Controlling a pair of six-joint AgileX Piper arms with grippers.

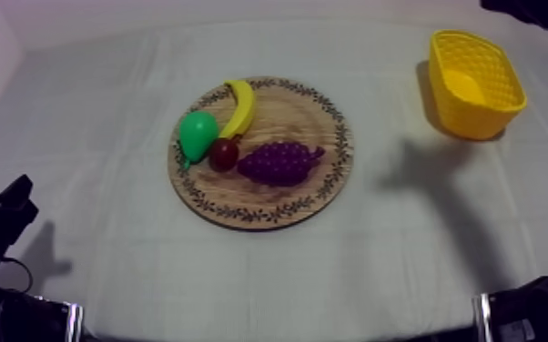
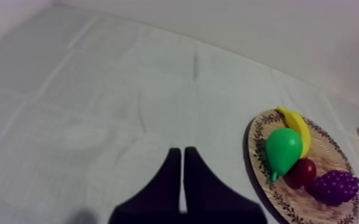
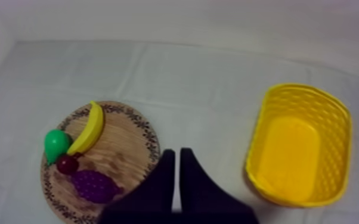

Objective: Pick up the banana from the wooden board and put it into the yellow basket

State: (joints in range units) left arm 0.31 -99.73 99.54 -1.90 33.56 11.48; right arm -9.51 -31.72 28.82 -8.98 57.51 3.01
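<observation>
Banana (image 1: pixel 240 107) lies flat on the far left part of the wooden board (image 1: pixel 300 114). In the top view its long axis runs from the far rim back toward the board's middle, slanting slightly left. Its outer curve faces bare wood and its inner curve faces the pear (image 1: pixel 197 134). The near end sits between the pear and the small red fruit (image 1: pixel 224 154); whether they touch cannot be made out. The bunch of grapes (image 1: pixel 278 162) lies just beside the red fruit, apart from the banana.

The right arm is cut off at the top view's upper right corner.

The yellow basket (image 1: pixel 482 123) stands upright at the far right of the worktop (image 1: pixel 105 118), well apart from the board, with bare cloth between them.

Left gripper (image 2: pixel 182 152): fingers pressed together, holding nothing, over bare cloth beside the board. Right gripper (image 3: pixel 177 154): fingers likewise together and empty, above the cloth between board and basket.
</observation>
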